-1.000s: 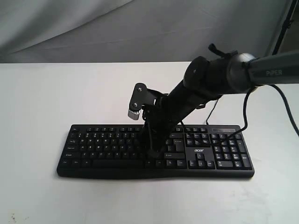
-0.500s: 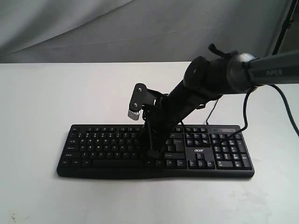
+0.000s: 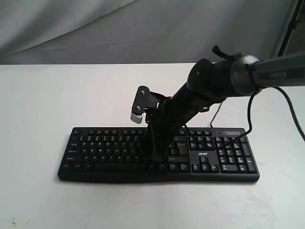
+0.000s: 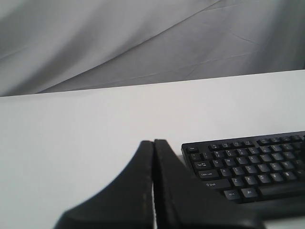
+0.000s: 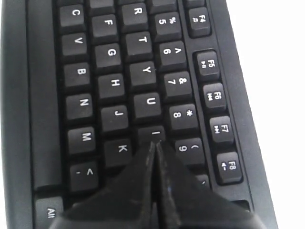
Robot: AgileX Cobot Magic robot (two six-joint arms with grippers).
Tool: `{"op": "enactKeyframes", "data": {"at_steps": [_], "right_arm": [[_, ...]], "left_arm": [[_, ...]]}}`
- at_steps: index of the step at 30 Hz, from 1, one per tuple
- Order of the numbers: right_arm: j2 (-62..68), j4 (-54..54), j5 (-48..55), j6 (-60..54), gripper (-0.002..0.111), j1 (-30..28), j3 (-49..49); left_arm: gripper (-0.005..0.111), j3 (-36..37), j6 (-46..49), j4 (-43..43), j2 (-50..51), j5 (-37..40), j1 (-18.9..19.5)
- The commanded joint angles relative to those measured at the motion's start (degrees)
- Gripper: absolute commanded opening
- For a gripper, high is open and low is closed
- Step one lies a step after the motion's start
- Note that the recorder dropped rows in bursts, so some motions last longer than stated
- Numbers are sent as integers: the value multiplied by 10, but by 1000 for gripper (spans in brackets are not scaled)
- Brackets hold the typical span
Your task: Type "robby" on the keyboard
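The wide black plastic keyboard [image 3: 109, 148] lies flat on the white desk [image 3: 43, 105], across the lower middle of the exterior frame. The right tool [image 5: 155, 143], its black fingers pressed together, points down beside the I key, so I'd guess the "o" is in hand, though nothing shows which letters are already typed. The left tool [image 4: 153, 142], likewise pinched together, hangs off the keyboard's end. Since a second ago the right arm has barely shifted.
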Motion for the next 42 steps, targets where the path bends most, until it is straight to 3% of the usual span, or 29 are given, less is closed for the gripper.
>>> {"op": "enactKeyframes", "data": {"at_steps": [1,19,42], "right_arm": [[-23,-5,-1,-2,0,3,2],[-26,53,-43,-11,0,90,2],[-7,54,-47,-3,0,92,2]], "left_arm": [[0,2,-2,3,-2,-3,-4],[0,2,-2,3,-2,-3,-4],[0,2,-2,3,-2,-3,-4]]}}
